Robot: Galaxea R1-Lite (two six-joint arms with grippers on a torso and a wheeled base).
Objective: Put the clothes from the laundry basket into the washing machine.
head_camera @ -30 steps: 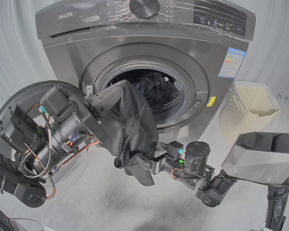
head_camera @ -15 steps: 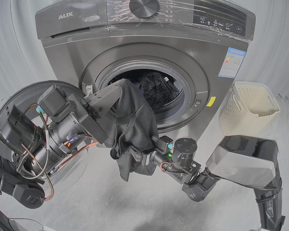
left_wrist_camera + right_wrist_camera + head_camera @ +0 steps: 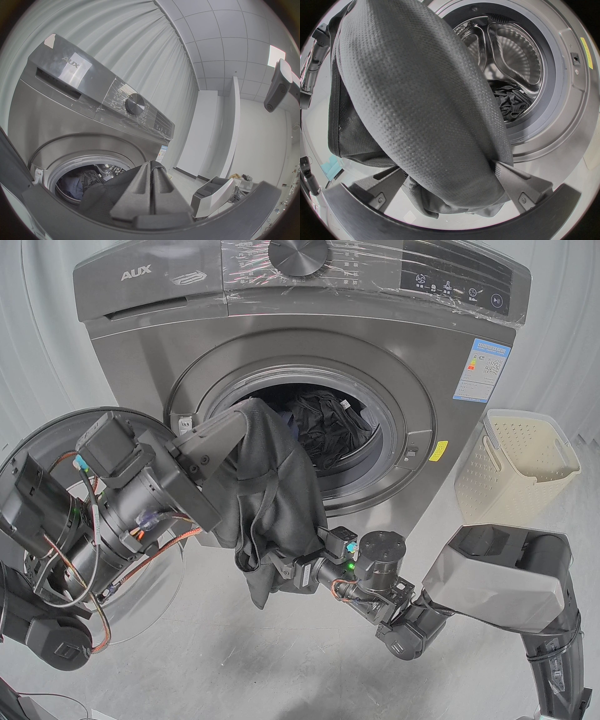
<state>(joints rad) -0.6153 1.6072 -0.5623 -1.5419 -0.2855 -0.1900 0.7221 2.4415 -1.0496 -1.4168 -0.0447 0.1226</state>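
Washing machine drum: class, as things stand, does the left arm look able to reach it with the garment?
Probably yes: the left gripper, shut on the dark garment, is near the drum mouth, the door stands wide open, and nothing blocks the way in.

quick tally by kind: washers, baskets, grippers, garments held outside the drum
grey front-loading washing machine: 1
cream perforated plastic laundry basket: 1
dark grey garment held outside the drum: 1
left gripper and right gripper: 2
total: 5
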